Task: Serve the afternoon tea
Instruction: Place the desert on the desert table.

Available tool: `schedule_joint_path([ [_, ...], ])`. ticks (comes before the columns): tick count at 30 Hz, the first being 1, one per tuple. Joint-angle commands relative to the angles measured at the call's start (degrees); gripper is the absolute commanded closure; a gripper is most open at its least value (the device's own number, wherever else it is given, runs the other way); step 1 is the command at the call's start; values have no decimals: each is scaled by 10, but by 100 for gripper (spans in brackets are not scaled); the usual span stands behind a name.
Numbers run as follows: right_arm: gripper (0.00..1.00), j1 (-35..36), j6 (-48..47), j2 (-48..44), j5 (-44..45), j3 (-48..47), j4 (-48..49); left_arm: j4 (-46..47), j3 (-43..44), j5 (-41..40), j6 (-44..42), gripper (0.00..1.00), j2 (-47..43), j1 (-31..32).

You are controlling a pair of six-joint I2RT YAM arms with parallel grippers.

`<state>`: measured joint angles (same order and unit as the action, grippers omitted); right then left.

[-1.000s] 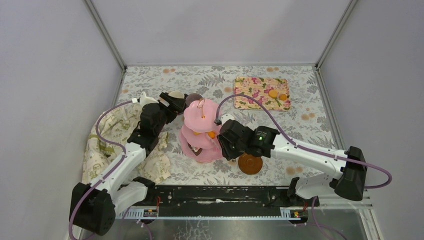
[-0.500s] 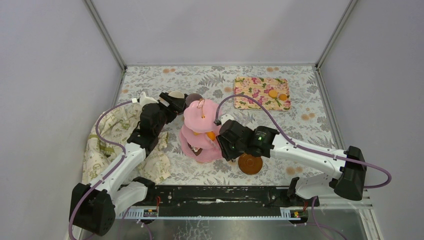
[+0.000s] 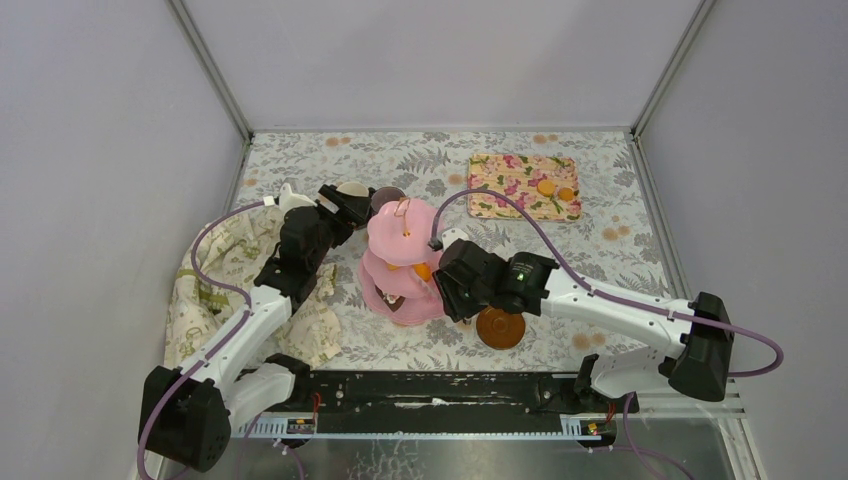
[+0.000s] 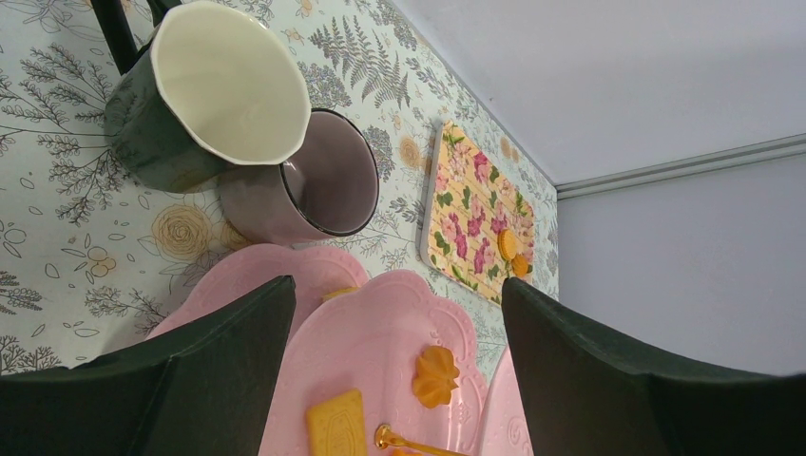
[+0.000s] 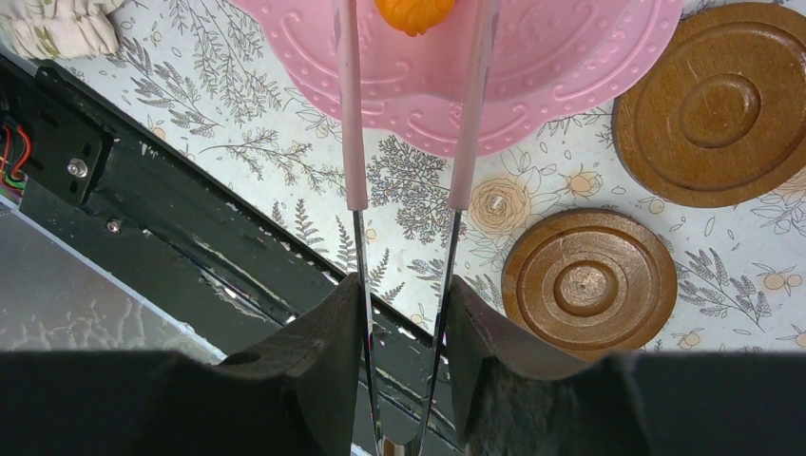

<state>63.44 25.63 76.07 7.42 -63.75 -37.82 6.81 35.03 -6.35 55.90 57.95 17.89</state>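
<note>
The leaf-print surface (image 3: 600, 270) fills the middle of the top view. The left arm (image 3: 255, 310) stretches up from the lower left. Its gripper (image 4: 392, 304) is wide open at the upper left of the pink cake stand (image 3: 400, 262) in the middle. The right arm (image 3: 620, 312) bends in from the lower right. Its gripper (image 5: 401, 294) squeezes thin tongs (image 5: 350, 142). Their pink tips sit on each side of an orange sweet (image 5: 414, 11), maybe touching it. Two dark mugs (image 4: 204, 90) stand side by side at the stand's upper left. Two brown saucers (image 5: 591, 277) lie beside its bottom plate, at its lower right.
</note>
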Motion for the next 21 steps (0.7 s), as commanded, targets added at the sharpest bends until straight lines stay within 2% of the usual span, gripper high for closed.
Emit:
schedule_joint_path([
  [1, 59, 9, 6, -25, 4, -11, 13, 33, 7, 6, -9, 13, -7, -4],
  [21, 61, 11, 24, -65, 47, -8, -3, 30, 11, 2, -12, 13, -9, -5],
])
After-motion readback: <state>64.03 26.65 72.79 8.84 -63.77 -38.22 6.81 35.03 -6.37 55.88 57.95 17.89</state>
